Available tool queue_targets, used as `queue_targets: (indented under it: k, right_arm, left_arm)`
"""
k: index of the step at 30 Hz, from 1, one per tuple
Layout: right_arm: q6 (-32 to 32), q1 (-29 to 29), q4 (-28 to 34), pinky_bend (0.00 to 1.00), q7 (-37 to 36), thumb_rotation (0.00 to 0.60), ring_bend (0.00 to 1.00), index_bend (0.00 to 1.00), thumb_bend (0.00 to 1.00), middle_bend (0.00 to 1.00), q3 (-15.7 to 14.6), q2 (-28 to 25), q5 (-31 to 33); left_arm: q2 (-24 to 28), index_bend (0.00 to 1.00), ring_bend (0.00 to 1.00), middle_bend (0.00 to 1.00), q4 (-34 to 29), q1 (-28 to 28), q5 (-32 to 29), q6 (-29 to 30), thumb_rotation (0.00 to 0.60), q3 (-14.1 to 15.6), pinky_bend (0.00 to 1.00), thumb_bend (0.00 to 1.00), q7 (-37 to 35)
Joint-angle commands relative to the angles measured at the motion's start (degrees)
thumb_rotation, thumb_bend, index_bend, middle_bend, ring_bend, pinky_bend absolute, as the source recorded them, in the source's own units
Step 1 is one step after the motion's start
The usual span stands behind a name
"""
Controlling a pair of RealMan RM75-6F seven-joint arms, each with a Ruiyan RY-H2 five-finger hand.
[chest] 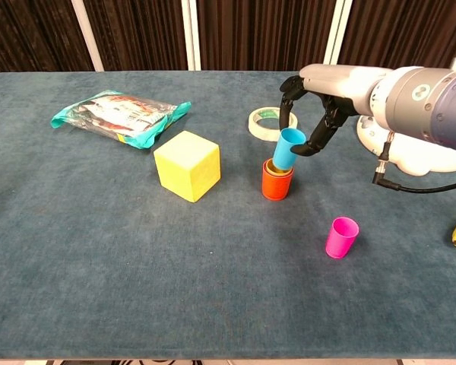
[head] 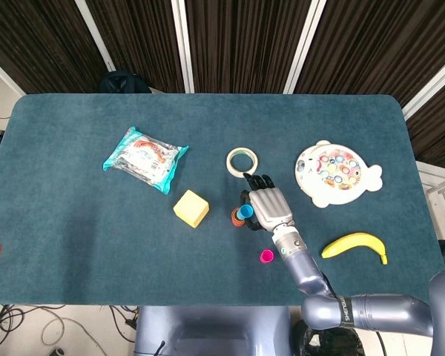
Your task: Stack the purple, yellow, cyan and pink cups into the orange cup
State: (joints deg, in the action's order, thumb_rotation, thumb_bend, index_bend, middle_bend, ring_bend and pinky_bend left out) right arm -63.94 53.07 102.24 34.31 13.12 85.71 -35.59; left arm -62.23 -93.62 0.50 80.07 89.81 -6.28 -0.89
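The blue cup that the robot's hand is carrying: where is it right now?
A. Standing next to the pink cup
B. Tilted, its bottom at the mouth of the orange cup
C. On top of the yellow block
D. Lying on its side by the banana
B: the right hand holds the cyan cup tilted, with its bottom end at the mouth of the orange cup, where a yellow cup already sits.
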Motion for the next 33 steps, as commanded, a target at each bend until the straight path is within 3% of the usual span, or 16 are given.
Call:
queue_targets:
  k: [1,13,20,27,33]
  right_arm:
    - [0.0,0.1,-0.2,0.06,0.1,0.6,0.06,0.46,0.4,0.0,0.0,0.2,0.0]
    - [0.7,0.4,-1.6,0.07,0.7,0.6,0.06,0.45,0.4,0.0,-0.6,1.4,0.9]
    - [1.1,0.4,-1.6,0.07,0.7,0.6,0.06,0.26,0.4,0.0,-0.7,1.4,1.2]
    - [0.1,-0.6,2.3,0.07,0.6,0.6,0.06,0.2,0.4,0.0,-1.3,-0.9,-0.6]
    - [-3.0,-3.4,8.1,0.07,-0.1,0.6,0.06,0.2,0.4,0.0,-3.0,-5.2,-4.2]
  left_arm:
    - [0.0,0.03,0.0,0.03,0.0,0.0,0.0,0.0,0.6,0.0,0.0,0.27,0.0]
    - [0.0,0.03,0.0,0.03,0.1,0.0,-0.1,0.0,0.6,-0.1,0.0,0.27,-0.2]
    - [0.0,0.03,0.0,0.03,0.1,0.0,-0.1,0.0,0.6,-0.1,0.0,0.27,-0.1]
    - [0.1,0.03,0.0,0.03,0.1,0.0,-0.1,-0.1,0.6,-0.1,0.0,0.27,-0.2]
    - [0.0,0.03,0.0,0.03,0.1,0.0,0.0,0.0,0.6,0.0,0.0,0.27,-0.1]
